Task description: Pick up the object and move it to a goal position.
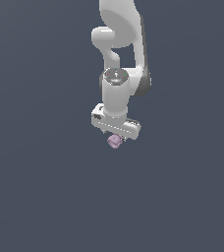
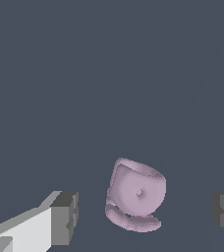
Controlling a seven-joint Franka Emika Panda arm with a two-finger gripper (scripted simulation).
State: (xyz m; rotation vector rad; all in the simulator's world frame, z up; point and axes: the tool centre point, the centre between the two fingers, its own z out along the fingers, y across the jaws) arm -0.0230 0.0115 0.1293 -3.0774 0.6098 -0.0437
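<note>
Pale pink-purple object [image 2: 136, 194], white end effector [image 2: 146, 211]

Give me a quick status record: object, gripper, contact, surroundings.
object: pale pink-purple lumpy blob, cup-like in the wrist view
gripper: open, fingers either side of the blob
contact: gaps show between blob and both fingers; not gripped
position: blob just below the gripper in the exterior view
surroundings: plain dark grey surface; no goal marker visible

obj [image 2: 136, 194] betw open gripper [image 2: 146, 211] fingers [image 2: 65, 216]
</note>
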